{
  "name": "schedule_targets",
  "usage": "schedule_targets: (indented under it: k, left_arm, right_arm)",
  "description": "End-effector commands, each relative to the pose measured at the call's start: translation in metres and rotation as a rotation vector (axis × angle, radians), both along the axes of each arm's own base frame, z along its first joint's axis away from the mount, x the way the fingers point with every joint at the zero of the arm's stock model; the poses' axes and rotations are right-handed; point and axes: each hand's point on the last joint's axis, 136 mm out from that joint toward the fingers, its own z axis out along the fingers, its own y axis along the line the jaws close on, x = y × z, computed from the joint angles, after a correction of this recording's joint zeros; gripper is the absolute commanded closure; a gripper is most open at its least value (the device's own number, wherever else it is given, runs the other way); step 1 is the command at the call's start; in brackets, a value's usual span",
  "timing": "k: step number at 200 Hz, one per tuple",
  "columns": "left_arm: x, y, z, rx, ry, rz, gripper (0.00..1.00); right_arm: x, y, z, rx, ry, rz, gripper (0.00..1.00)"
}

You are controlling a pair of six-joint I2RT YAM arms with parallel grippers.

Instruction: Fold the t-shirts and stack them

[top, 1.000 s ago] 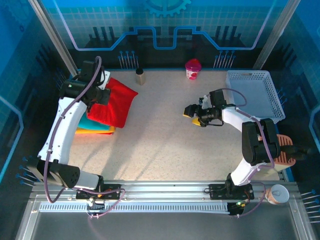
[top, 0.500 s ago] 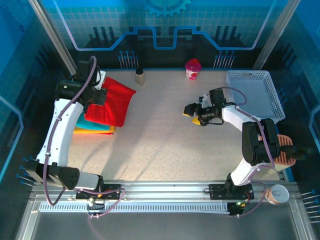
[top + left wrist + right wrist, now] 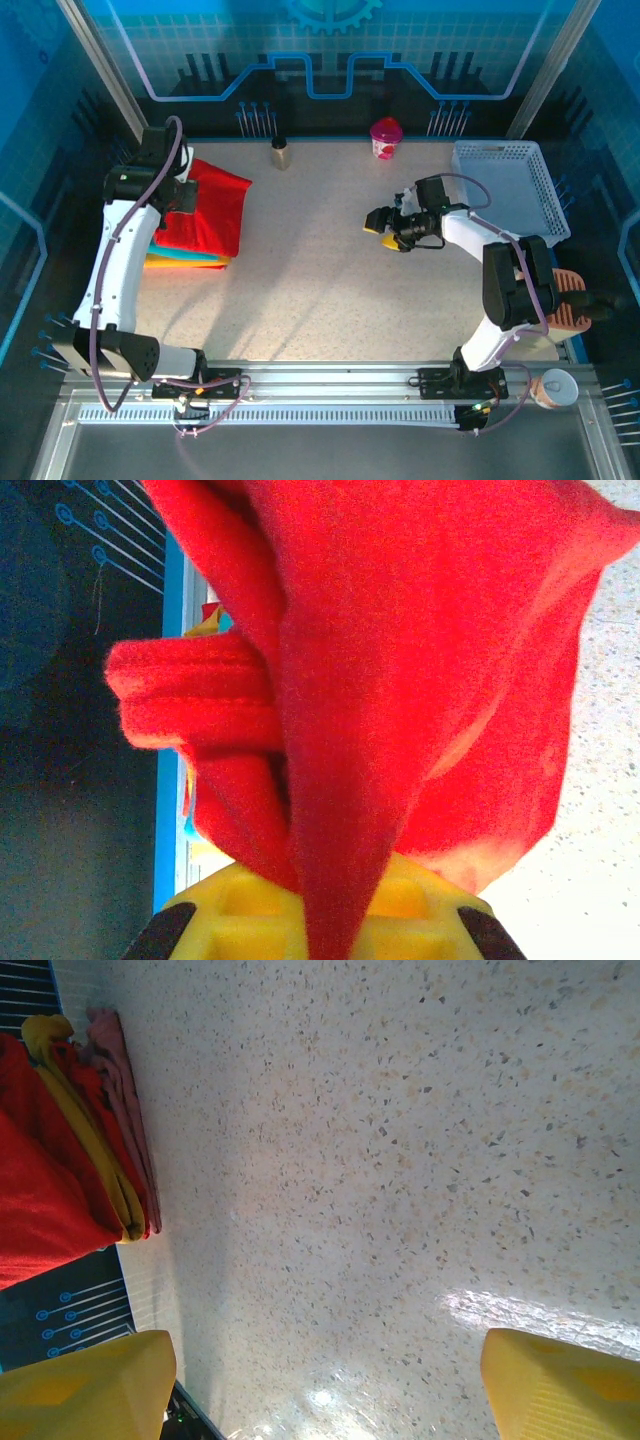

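Top external view: left gripper [image 3: 186, 197] sits at the 10 o'clock corner of the table [image 3: 320, 300], pinched tight on the red t-shirt [image 3: 218, 210] at the cloth's 9 o'clock edge. Red t-shirt hangs from the gripper above the folded stack at 9 o'clock of the table. Edges of the teal t-shirt [image 3: 195, 254] and yellow t-shirt [image 3: 190, 263] peek out on its 6 o'clock side. Right gripper [image 3: 384, 228] hovers near table centre, a bit toward 2 o'clock, tips pointing to 9 o'clock, well apart from the stack. White basket [image 3: 497, 147] at 2 o'clock, pink cup [image 3: 386, 138] at the 12 o'clock edge, small brown bottle [image 3: 281, 153] at 11 o'clock, near the red cloth's far corner.

Left wrist view: red t-shirt bunches in thick folds and runs down into the yellow fingers [image 3: 240, 915] at 6 o'clock. The jaws are closed on it and the cloth hides the tips. Speckled table at 3 o'clock, dark wall at 9 o'clock.

Right wrist view: 2 yellow fingers [image 3: 85, 1380] at 7 and 5 o'clock, spread wide, gripping nothing — just bare speckled table between them. Stack at 9 o'clock: red cloth, a yellow fold, then the orange t-shirt [image 3: 120, 1080], which looks pinkish here.
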Motion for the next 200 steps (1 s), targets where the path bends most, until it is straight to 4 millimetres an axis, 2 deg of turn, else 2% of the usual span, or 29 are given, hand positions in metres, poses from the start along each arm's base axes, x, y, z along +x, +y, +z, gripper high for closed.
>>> schedule_targets:
  k: [1,31,70,125,153,200]
  left_arm:
    - [0.006,0.016,0.001,0.039,-0.047,0.040,1.00]
    - [0.008,0.036,-0.017,0.076,-0.021,0.093,1.00]
    - [0.014,0.057,-0.025,0.103,-0.003,0.156,1.00]
    - [0.007,0.096,-0.048,0.196,0.050,0.278,1.00]
    - [0.010,0.108,-0.056,0.226,0.055,0.312,1.00]
    - [0.016,0.124,-0.078,0.260,0.088,0.340,1.00]
  right_arm:
    - [-0.002,0.007,-0.002,0.007,0.014,0.036,0.19]
    - [-0.005,0.009,-0.005,0.016,0.024,0.047,0.19]
    - [-0.007,0.011,-0.012,0.024,0.037,0.079,0.19]
    - [-0.004,0.014,-0.017,0.034,0.058,0.099,0.19]
    - [0.000,0.016,-0.020,0.033,0.070,0.110,0.20]
    - [0.004,0.019,-0.014,0.040,0.057,0.107,0.20]
